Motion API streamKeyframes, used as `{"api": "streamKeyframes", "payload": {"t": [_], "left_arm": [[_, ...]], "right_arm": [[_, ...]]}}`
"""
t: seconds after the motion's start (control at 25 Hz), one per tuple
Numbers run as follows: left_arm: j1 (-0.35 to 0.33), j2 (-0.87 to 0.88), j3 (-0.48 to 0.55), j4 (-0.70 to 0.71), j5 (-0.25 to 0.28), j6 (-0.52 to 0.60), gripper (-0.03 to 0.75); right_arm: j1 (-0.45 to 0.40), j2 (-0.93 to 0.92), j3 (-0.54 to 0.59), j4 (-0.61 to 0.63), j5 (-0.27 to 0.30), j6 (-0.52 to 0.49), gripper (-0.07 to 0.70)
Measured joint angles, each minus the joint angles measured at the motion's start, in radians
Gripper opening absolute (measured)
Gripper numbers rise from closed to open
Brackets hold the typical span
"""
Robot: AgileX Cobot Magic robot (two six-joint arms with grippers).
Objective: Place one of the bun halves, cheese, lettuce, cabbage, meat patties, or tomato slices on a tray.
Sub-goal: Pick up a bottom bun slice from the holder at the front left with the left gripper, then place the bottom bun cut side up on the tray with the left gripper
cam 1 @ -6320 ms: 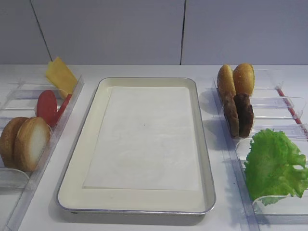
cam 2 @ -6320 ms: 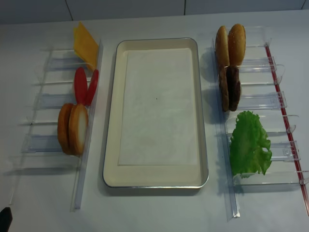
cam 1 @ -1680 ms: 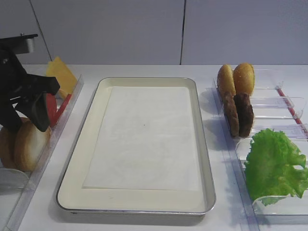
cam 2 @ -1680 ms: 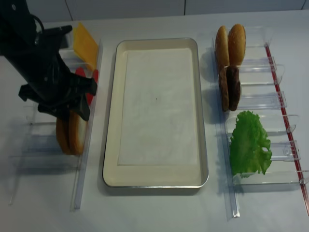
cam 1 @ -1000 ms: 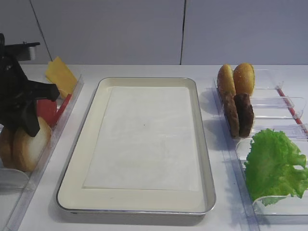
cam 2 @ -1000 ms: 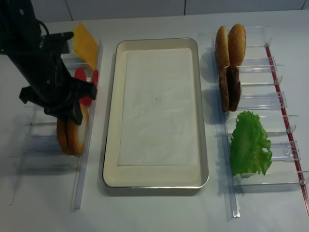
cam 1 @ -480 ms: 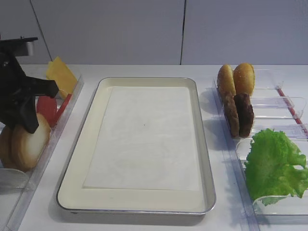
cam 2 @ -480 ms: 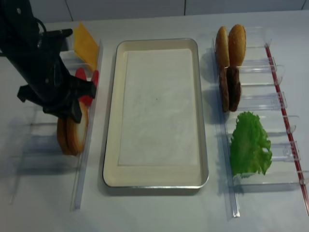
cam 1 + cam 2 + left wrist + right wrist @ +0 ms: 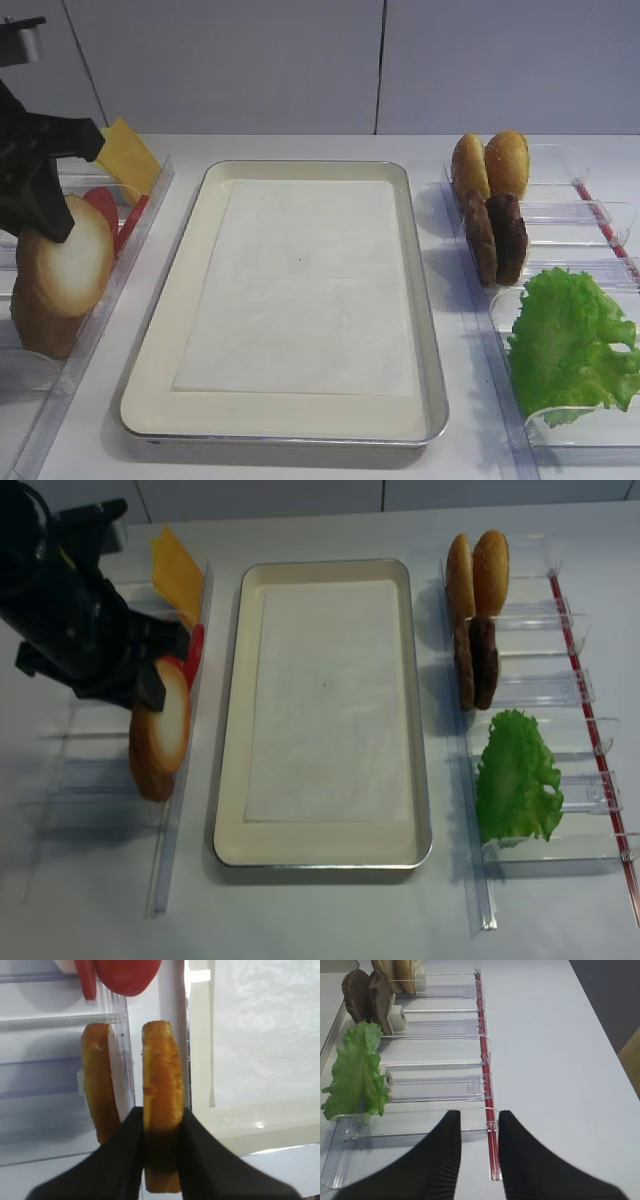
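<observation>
My left gripper (image 9: 162, 1120) is shut on the flat bun half (image 9: 68, 262), pinching its toasted rim (image 9: 161, 1070) and holding it above the left bin, pale face toward the tray (image 9: 190, 300). The other bun half (image 9: 148, 778) stays standing in the bin. Behind them are the tomato slices (image 9: 105, 205) and the cheese (image 9: 128, 155). The tray (image 9: 232, 730) holds only its paper liner. My right gripper (image 9: 480, 1114) stands open with nothing in it by the right rack's near end, away from the food. No cabbage is in view.
Clear plastic bins (image 9: 100, 780) run along the tray's left side, and a second rack (image 9: 560, 690) with a red strip runs along its right. Two domed brown buns (image 9: 488, 165) stand at the rack's far end. A wall rises behind the table.
My left gripper has risen with the flat bun half, lifting it out of the bin. The second bun half stayed where it was.
</observation>
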Motion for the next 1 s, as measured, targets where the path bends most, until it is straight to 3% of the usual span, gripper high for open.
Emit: {"api": "streamKeyframes", "payload": {"t": [0.12,0.28,0.48,0.68,1.0], "left_arm": [[0.0,-0.042,0.0,-0.032,0.002,0.0,0.127],[-0.002,-0.072,0.0,-0.224,0.006,0.06,0.126],[-0.063,-0.07,0.0,-0.379,0.006,0.125,0.125],[-0.115,-0.004,0.0,-0.436,0.006,0.18,0.124],[-0.117,0.138,0.0,-0.647,-0.015,0.282,0.123]], "right_arm": [[0.0,0.0,0.0,0.0,0.0,0.0,0.241],[0.0,0.0,0.0,0.0,0.0,0.0,0.241],[0.0,0.0,0.0,0.0,0.0,0.0,0.241],[0.0,0.0,0.0,0.0,0.0,0.0,0.241],[0.0,0.0,0.0,0.0,0.0,0.0,0.241]]}}
